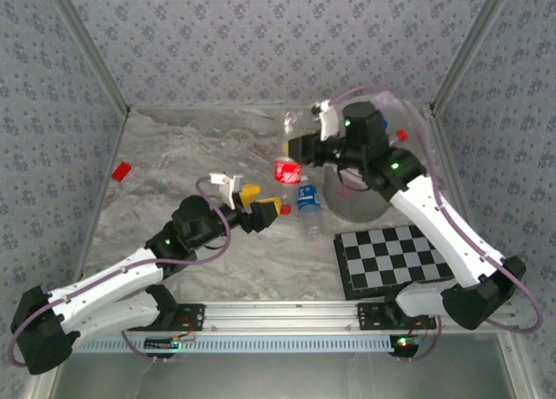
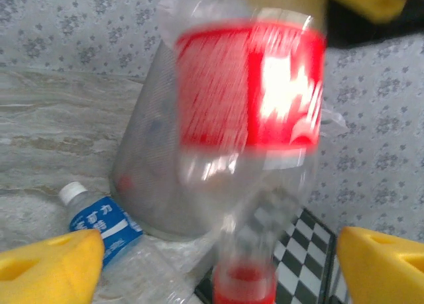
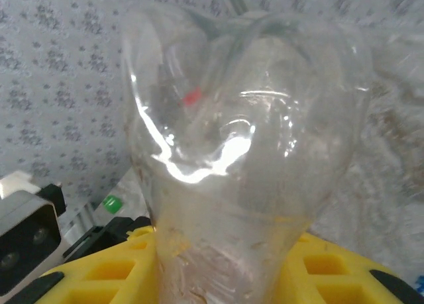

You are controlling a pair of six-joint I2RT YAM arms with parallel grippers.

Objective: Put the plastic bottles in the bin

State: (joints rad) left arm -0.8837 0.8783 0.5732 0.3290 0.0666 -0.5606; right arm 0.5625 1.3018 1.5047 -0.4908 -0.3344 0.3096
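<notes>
Currently, the right gripper (image 1: 301,147) is clenched on the base end of 1 red-labelled bottle (image 1: 287,169). This is a clear, thin-walled plastic cylinder held inverted, with its red cap pointing down. In the right wrist view the gripper's 2 yellow fingers (image 3: 331,271) pinch the glossy, lobed, transparent wall from both sides, and the plastic narrows between them. This bottle is outside the bin (image 1: 369,203), at the bin's 9 o'clock. Whether its cap touches the table (image 1: 174,147) cannot be told.

The left gripper (image 1: 261,202) is released. In the left wrist view its blocky yellow fingers (image 2: 50,267) sit wide apart at 7 and 5 o'clock of the frame. The bottle's neck passes between them and touches neither.

The bin is round and tapering, translucent grey-white with a fine mesh-like grain. The right arm covers its mouth in the top view. Faint red and blue smudges show through the wall, but the contents cannot be identified.

1 blue-labelled bottle (image 1: 306,199) lies on its side on the marble-patterned table, just beside the bin's foot at 8 o'clock. It is clear plastic with a white cap.

A flat black-and-white checkerboard (image 1: 395,260) lies at the bin's 6 o'clock. 1 small flat red block (image 1: 121,171) sits at the table's 9 o'clock edge, well apart from the rest.
</notes>
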